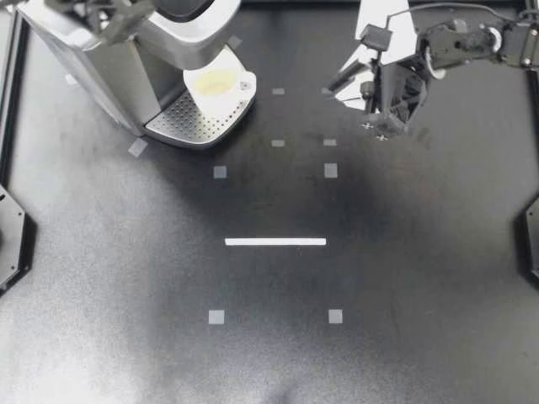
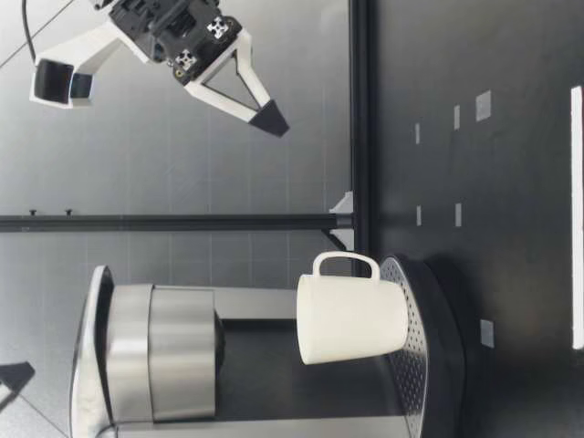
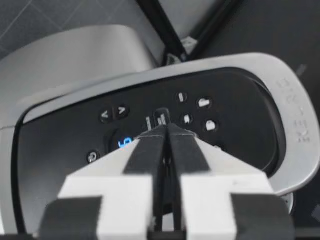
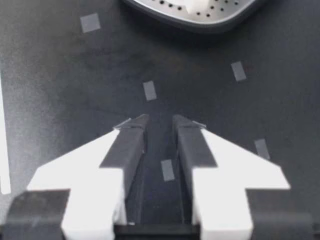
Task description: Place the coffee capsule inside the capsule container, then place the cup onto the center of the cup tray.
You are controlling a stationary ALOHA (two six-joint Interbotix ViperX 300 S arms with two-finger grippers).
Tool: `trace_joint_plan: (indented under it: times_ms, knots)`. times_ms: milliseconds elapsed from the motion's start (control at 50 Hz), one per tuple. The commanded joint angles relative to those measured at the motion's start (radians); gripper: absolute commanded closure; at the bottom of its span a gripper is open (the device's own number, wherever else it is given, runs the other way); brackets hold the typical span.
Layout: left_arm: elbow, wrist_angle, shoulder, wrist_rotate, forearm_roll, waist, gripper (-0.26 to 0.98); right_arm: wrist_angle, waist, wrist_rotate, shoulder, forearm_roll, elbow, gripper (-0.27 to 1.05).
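The white ceramic cup (image 1: 217, 82) stands upright on the silver coffee machine's (image 1: 105, 71) perforated metal tray (image 1: 187, 123). My left end effector (image 1: 114, 15) is closed and empty at the machine's black button panel (image 3: 150, 112). My right end effector (image 1: 335, 84) hangs above the black table (image 1: 269, 362), slightly parted and empty.

White handled cup (image 1: 216, 82) upright on the perforated silver cup tray (image 1: 187, 120).

Left end effector (image 3: 166, 129) closed, right end effector (image 1: 331, 86) barely parted
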Motion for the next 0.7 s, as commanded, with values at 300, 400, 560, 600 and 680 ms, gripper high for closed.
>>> trace_joint_plan:
  times_ms: [300,400,560,600,680]
  knots:
    - [-0.046,0.002,0.037,0.018,-0.005,0.043,0.67,-0.040,0.003,-0.021,-0.014,0.005,-0.011,0.47]
    - [-0.037,-0.011,0.041,0.018,-0.005,0.048,0.67,-0.043,0.003,-0.021,-0.009,0.005,-0.009,0.47]
    - [-0.008,-0.054,0.041,0.011,-0.005,0.055,0.67,-0.043,0.003,-0.021,-0.006,0.003,-0.011,0.47]
    - [0.000,-0.058,0.041,0.009,-0.005,0.055,0.67,-0.043,0.003,-0.021,-0.005,0.003,-0.011,0.47]
    - [0.011,-0.064,0.041,0.009,-0.006,0.055,0.67,-0.043,0.003,-0.021,-0.003,0.003,-0.012,0.47]
